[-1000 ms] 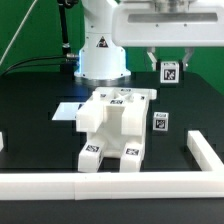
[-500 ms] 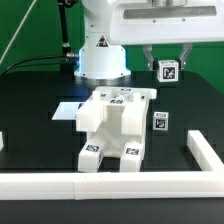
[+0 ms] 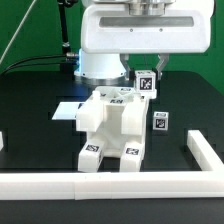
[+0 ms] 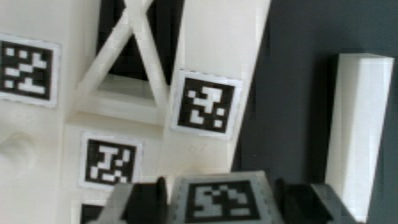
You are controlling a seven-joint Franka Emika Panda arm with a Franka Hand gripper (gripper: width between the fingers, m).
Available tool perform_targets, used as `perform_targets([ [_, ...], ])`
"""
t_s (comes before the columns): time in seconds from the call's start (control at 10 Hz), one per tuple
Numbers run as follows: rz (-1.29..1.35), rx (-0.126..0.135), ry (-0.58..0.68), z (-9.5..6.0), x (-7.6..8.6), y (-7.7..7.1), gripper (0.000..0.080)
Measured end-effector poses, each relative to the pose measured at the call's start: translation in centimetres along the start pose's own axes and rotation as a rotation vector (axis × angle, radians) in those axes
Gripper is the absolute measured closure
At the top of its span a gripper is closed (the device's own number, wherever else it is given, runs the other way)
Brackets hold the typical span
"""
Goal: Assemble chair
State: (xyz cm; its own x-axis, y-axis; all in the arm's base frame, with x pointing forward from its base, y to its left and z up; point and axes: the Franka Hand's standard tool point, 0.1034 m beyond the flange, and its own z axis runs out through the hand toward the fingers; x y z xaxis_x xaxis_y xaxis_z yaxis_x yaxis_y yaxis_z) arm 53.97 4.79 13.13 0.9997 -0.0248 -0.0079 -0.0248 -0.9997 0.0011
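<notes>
The white chair assembly [image 3: 112, 128] stands in the middle of the black table, blocky, with tags on its top and front. My gripper [image 3: 147, 80] hangs just above its far right corner, shut on a small white tagged chair piece [image 3: 146, 83]. In the wrist view the held piece [image 4: 224, 198] sits between my dark fingers [image 4: 139, 205], and the assembly's tagged top [image 4: 107, 120] lies below it. Another small tagged chair piece [image 3: 160, 122] stands on the table at the exterior view's right of the assembly.
A low white border rail [image 3: 120, 184] runs along the front and up the exterior view's right side [image 3: 203, 152]. The marker board [image 3: 68, 111] lies flat at the exterior view's left of the assembly. The robot base [image 3: 100, 60] stands at the back.
My gripper has carried the held tagged piece toward the exterior view's left, from above the table's right part to just over the assembly's far right corner.
</notes>
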Motion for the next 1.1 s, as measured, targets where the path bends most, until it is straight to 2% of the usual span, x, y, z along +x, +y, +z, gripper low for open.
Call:
perform_targets([
  [0.2, 0.002, -0.003, 0.0, 0.4, -0.2, 0.1, 0.0515],
  [0.7, 0.007, -0.007, 0.006, 0.5, 0.0, 0.9, 0.0515],
  [1.1, 0.01, -0.013, -0.002, 1.3, -0.1, 1.1, 0.0515],
])
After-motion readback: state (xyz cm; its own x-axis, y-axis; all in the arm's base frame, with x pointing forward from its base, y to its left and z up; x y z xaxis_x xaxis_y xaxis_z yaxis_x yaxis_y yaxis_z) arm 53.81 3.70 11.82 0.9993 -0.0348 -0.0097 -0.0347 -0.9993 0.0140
